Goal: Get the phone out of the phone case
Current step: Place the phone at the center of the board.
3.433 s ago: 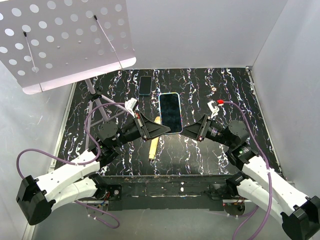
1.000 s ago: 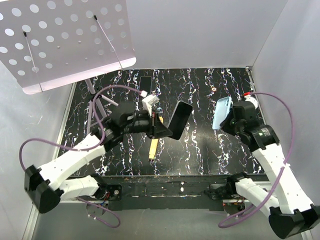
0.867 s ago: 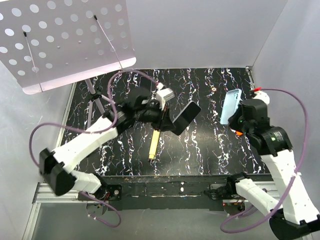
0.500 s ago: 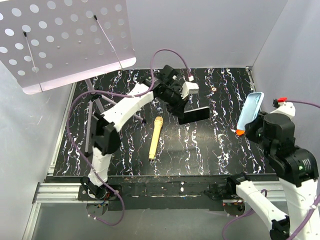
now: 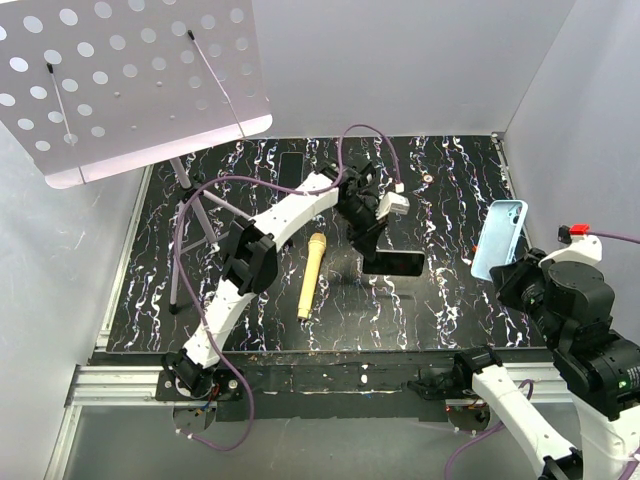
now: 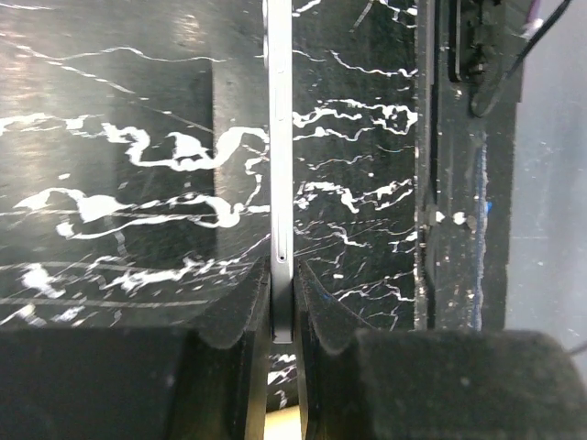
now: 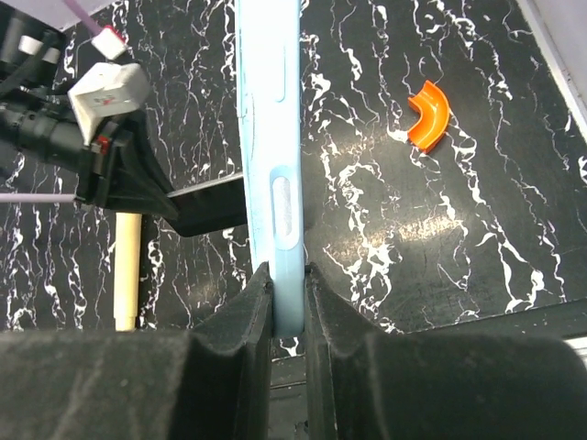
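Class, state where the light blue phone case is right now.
Top view, right side: the phone case is pinched in the right gripper, raised above the table, apart from the phone that the left gripper holds near the centre.

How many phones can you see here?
2. One phone is in the left gripper; the other phone lies near the far edge of the table. The left arm may hide more.
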